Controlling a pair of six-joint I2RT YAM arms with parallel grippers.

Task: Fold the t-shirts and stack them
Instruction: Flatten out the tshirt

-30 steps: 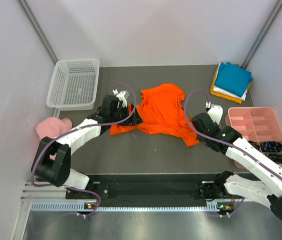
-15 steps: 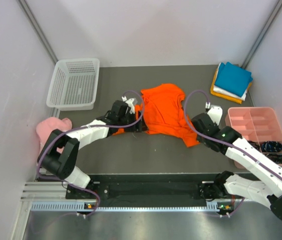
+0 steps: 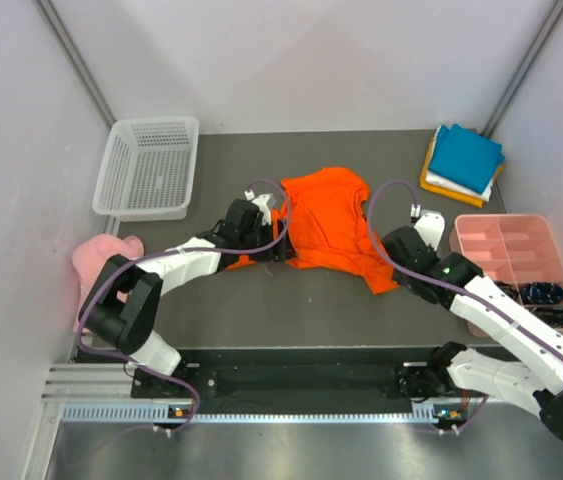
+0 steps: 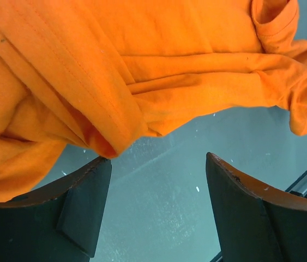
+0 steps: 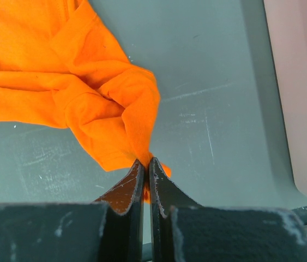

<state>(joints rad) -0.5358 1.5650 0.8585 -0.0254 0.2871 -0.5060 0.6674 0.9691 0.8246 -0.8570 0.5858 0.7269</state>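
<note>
A bright orange t-shirt (image 3: pixel 326 220) lies crumpled in the middle of the dark table. My left gripper (image 3: pixel 279 240) is open at the shirt's left edge; in the left wrist view the orange t-shirt (image 4: pixel 142 71) hangs just above the jaws, a fold touching the left finger (image 4: pixel 82 202), nothing between them. My right gripper (image 3: pixel 393 272) is shut on the shirt's lower right corner (image 5: pixel 126 120). A folded stack of a teal blue t-shirt (image 3: pixel 466 155), a white one and an amber yellow one sits at the back right.
A white mesh basket (image 3: pixel 148 167) stands at the back left. A pale pink cap (image 3: pixel 103 257) lies at the left edge. A pink divided tray (image 3: pixel 506 262) with small dark items stands at the right, close to my right arm.
My left gripper has moved right along the shirt's left edge. The right arm has not moved.
</note>
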